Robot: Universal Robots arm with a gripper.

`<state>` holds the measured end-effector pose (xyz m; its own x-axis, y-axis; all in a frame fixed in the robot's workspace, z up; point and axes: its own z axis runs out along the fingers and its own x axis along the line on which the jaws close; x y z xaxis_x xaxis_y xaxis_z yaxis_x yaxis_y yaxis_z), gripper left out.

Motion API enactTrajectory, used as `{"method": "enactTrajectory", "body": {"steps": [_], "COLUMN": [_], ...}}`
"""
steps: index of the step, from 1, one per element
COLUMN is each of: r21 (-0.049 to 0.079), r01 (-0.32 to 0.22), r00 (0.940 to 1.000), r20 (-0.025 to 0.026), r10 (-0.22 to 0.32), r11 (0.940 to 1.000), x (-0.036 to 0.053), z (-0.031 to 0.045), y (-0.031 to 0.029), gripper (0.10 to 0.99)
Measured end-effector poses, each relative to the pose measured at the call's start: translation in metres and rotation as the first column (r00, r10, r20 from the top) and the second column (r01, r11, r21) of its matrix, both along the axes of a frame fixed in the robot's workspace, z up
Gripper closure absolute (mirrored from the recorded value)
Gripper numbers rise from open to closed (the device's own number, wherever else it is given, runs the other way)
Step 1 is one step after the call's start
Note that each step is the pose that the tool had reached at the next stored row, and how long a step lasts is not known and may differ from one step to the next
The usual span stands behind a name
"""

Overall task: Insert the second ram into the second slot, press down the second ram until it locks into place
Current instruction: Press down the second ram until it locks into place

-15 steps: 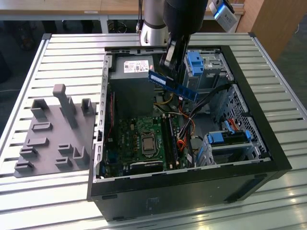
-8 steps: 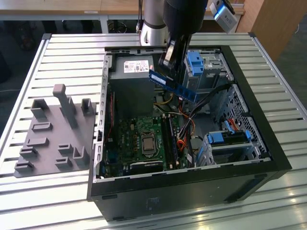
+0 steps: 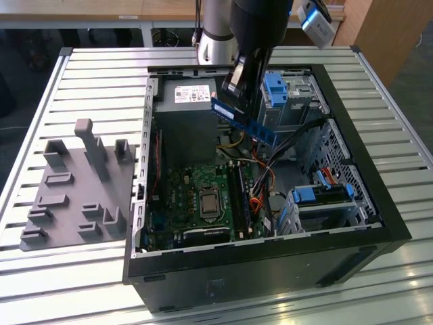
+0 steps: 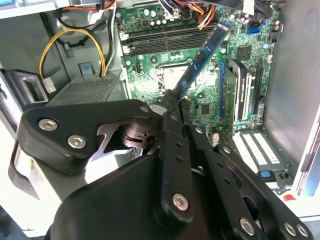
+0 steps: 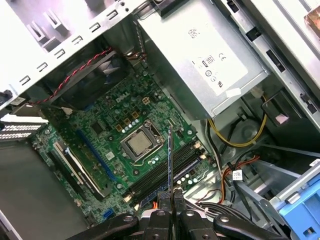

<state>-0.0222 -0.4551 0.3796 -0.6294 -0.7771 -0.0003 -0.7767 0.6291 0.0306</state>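
Note:
My gripper point(image 3: 235, 101) is shut on the second ram point(image 3: 245, 122), a thin dark-blue stick held tilted in the air above the open computer case point(image 3: 270, 271). In the second wrist view the ram point(image 4: 202, 57) slants out from between the fingertips point(image 4: 170, 102), over the motherboard point(image 4: 210, 95). The first wrist view shows the ram point(image 5: 170, 160) edge-on, a thin line rising from the gripper point(image 5: 171, 197) above the long black memory slots point(image 5: 157, 175) beside the processor socket point(image 5: 140, 142). The stick hangs well above the slots point(image 3: 240, 193) and touches nothing.
A grey power supply point(image 3: 189, 95) sits at the case's far end. Bright blue drive brackets point(image 3: 274, 88) point(image 3: 318, 196) and bundled cables point(image 3: 260, 189) crowd the exterior view's right side. A grey fixture plate point(image 3: 74, 196) with upright posts lies on the slatted table point(image 3: 101, 68).

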Motion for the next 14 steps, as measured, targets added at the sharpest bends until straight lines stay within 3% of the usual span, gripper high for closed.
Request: {"method": "enactTrajectory", "body": {"steps": [14], "r21": [-0.006], "r01": [0.104], "r00": [0.9946], "r20": [0.0003], "r10": [-0.104], "r11": [0.9946], "x": [0.0000], "z": [-0.0001], "y": [0.0000], "gripper": [0.949]}}
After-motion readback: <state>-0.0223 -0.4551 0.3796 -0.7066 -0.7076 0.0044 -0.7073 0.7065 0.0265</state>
